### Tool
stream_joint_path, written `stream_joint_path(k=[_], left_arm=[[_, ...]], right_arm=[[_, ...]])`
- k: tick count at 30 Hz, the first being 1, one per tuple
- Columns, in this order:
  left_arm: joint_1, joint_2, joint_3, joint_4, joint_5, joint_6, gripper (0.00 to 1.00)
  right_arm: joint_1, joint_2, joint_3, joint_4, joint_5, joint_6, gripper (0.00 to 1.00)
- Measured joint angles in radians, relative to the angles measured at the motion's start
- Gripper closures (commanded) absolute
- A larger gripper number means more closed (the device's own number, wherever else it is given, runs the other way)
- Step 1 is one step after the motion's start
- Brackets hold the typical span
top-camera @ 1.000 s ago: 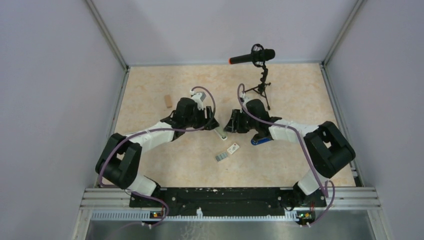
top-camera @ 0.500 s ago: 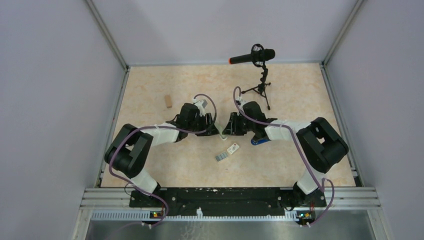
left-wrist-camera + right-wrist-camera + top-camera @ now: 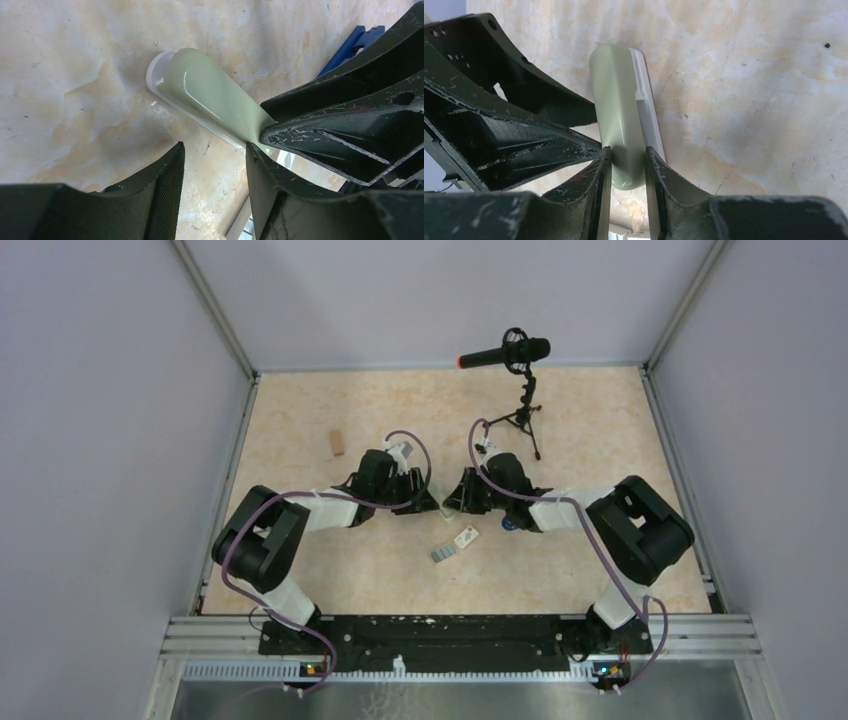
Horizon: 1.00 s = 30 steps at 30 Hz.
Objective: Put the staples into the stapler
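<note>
Stapler (image 3: 616, 95) lies on the table (image 3: 300, 410) near its middle, between the two wrists. Green top and white base are shut together, no rail showing. Right gripper (image 3: 626, 156) is clamped across the stapler's near end, one finger on each long side. Judged a steadying hold, pinning the body so the other arm can work the hinge. Left gripper (image 3: 214, 150) faces it from the opposite side, fingers half open, nothing between them. Its tips sit just beside the stapler's flank; contact not clear. Likely lining up to catch the top half and lift it open. Staples untouched: white box (image 3: 466, 536) and grey block (image 3: 443, 554) lie on the table just nearer the bases, within easy reach of both arms and apart from the stapler. Blue bar (image 3: 510, 524) rests by the right forearm, out of the work. Wooden block (image 3: 337, 443) and microphone stand (image 3: 522, 415) sit well apart, farther back. Loading judged at the opening stage, nothing inserted yet.
</note>
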Motion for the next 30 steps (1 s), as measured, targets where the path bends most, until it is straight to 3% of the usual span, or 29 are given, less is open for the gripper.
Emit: stream_joint_path(k=[13,23,26,30], left_arm=[[0.0,0.005,-0.012,0.027,0.006,-0.024,0.49],[-0.014,0.012,-0.018,0.022,-0.024,-0.035,0.43],[-0.018,0.006,0.012,-0.033,-0.029,-0.023,0.39],[-0.016,0.002,0.126,-0.217,-0.104,0.02,0.33]], right_arm=[[0.042,0.031,-0.063,0.194,0.119,0.062,0.77],[0.053,0.011,-0.113,0.25,0.168,0.1,0.76],[0.053,-0.003,-0.105,0.226,0.171,0.095,0.74],[0.043,-0.049,-0.008,0.031,0.155,0.05,0.63]])
